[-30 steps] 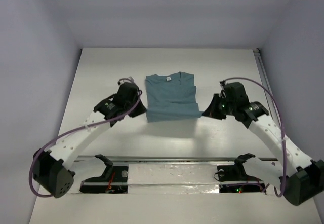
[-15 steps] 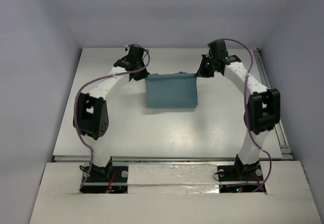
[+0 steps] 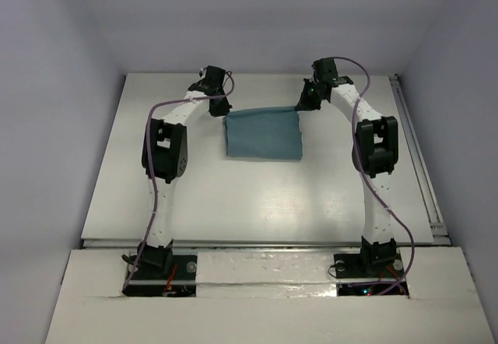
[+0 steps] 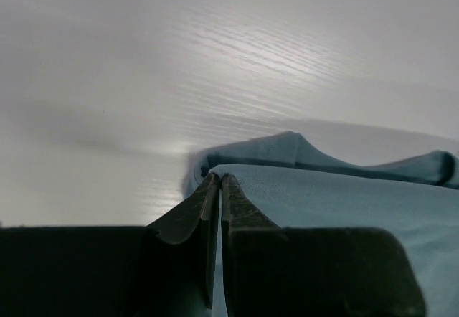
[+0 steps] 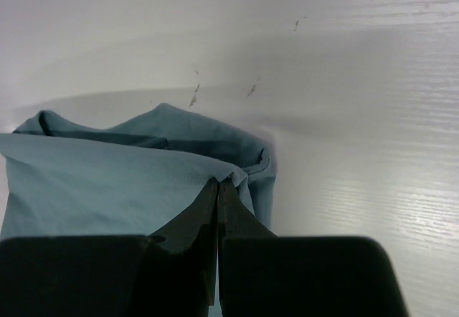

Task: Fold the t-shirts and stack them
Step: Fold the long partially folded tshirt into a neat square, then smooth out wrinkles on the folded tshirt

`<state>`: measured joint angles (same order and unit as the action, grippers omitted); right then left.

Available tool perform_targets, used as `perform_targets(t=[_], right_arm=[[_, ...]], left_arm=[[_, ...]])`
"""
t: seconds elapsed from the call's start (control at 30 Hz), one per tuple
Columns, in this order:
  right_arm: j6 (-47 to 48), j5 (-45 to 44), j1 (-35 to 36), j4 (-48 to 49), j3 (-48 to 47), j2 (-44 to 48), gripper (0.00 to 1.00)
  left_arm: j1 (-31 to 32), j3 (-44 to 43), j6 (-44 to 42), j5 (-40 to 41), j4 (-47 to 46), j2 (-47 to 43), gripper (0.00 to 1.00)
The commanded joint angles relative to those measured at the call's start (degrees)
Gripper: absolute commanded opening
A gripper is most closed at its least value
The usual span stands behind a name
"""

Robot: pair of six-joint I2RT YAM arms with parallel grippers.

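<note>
The teal-blue t-shirt (image 3: 262,133) lies folded in half as a compact rectangle at the far middle of the table. My left gripper (image 3: 222,110) is shut on its far left corner; the left wrist view shows the cloth (image 4: 337,202) pinched at the fingertips, with lower layers behind. My right gripper (image 3: 302,104) is shut on the far right corner, and the right wrist view shows the top layer (image 5: 107,188) pinched, the folded layers beneath reaching past it. The neck label is hidden.
The white table (image 3: 257,204) is walled by pale panels on three sides. A metal rail (image 3: 416,165) runs along the right edge. Both arm bases (image 3: 156,262) sit at the near edge.
Both grippers carried the shirt's near hem from the front edge up and over to the far edge, folding it in half. In the last half second they moved slightly farther and inward.
</note>
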<state>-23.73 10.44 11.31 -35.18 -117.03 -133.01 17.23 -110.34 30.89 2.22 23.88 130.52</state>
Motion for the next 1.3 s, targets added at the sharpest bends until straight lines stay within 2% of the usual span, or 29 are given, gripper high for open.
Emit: perform_targets(t=[0.0, 0.07, 0.1, 0.13, 0.17, 0.2, 0.27, 0.3, 0.33, 0.37, 0.4, 0.43, 0.47, 0.5, 0.53, 0.6, 0.67, 0.7, 0.8, 1.03, 1.17, 1.23, 1.27], right_arm=[[0.88, -1.99, -1.12, -0.33, -4.95, -1.01, 0.00], [0.52, -2.00, -1.12, -0.85, -6.70, -1.81, 0.00], [0.35, -1.39, -1.12, -1.55, -7.24, -2.34, 0.00], [0.26, -1.04, -1.12, -1.65, -7.68, -2.17, 0.13], [0.08, -0.86, -1.12, -1.56, -7.77, -1.73, 0.24], [-0.09, 0.19, -1.12, -1.39, -7.77, -0.16, 0.47], [-0.18, 1.07, -1.12, -1.73, -8.38, 1.95, 0.61], [-0.53, 1.95, -1.12, -2.00, -7.69, 3.27, 0.65], [-1.66, 2.91, -1.12, -0.17, -3.25, 7.03, 0.65], [-2.54, 2.92, -0.59, -0.15, -3.20, 9.59, 0.64], [-3.51, 4.66, -0.59, 4.98, 5.59, 12.31, 0.58], [-5.09, 6.68, -0.07, 8.16, 10.72, 15.03, 0.24], [-9.19, 10.01, -0.06, 12.20, 16.08, 19.41, 0.11], [-11.06, 13.26, 0.46, 19.90, 21.09, 21.02, 0.02], [-14.12, 17.99, 0.47, 22.67, 28.80, 21.82, 0.00], [-14.77, 20.14, 0.99, 25.68, 33.26, 22.01, 0.00], [-14.86, 21.81, 0.99, 27.17, 37.91, 22.00, 0.00], [-15.03, 21.56, 0.99, 30.05, 39.76, 22.79, 0.00], [-13.54, 20.94, 0.99, 29.12, 42.06, 21.75, 0.00], [-12.76, 16.56, -0.15, 30.52, 49.97, 20.16, 0.00], [-11.17, 14.97, -0.15, 28.95, 50.68, 19.90, 0.00], [-10.29, 14.87, -0.15, 27.36, 48.93, 20.59, 0.00], [-9.59, 14.79, -0.15, 26.40, 47.96, 22.60, 0.00]], left_arm=[[-2.20, -3.64, -1.36, 2.00, 1.34, 0.00, 0.00], [-2.20, -6.53, -1.63, 2.09, 2.91, 1.57, 0.00], [-2.20, -7.68, -1.71, 1.91, 3.71, 1.84, 0.07], [-2.20, -8.74, -2.24, 1.83, 4.41, 1.58, 0.22], [-2.81, -10.84, -2.50, 2.09, 5.55, 0.88, 0.52], [-2.82, -11.73, -2.68, 2.70, 6.00, -0.25, 0.61], [-2.82, -12.87, -3.30, 4.55, 5.57, -6.03, 0.73], [-2.82, -12.79, -2.86, 4.55, 5.48, -8.07, 0.73], [-2.12, -10.44, -1.12, 2.98, 4.35, -12.35, 0.73], [-1.25, -7.46, 0.21, 1.23, 2.51, -14.83, 0.71], [-0.02, -4.04, 1.61, -0.70, 0.14, -16.94, 0.66], [1.47, 0.26, 3.19, -6.73, -3.19, -19.05, 0.60], [4.01, 9.18, 5.03, -9.57, -10.19, -21.77, 0.48], [5.17, 13.62, 9.23, -12.39, -14.17, -22.58, 0.40], [6.22, 17.49, 10.92, -16.76, -17.86, -22.76, 0.31], [8.33, 25.04, 13.91, -19.26, -24.04, -21.10, 0.13], [8.34, 33.03, 15.59, -21.81, -32.00, -20.31, 0.09], [8.34, 35.35, 16.90, -22.34, -34.05, -20.39, 0.07], [8.34, 42.56, 16.39, -20.86, -36.44, -21.00, 0.04], [-0.60, 60.93, 15.07, -18.83, -44.35, -26.54, 0.00], [-1.77, 68.41, 16.65, -21.89, -51.45, -30.48, 0.01], [-1.77, 70.79, 18.93, -25.75, -53.32, -32.51, 0.05], [-1.77, 70.88, 19.72, -26.90, -54.19, -35.22, 0.10]])
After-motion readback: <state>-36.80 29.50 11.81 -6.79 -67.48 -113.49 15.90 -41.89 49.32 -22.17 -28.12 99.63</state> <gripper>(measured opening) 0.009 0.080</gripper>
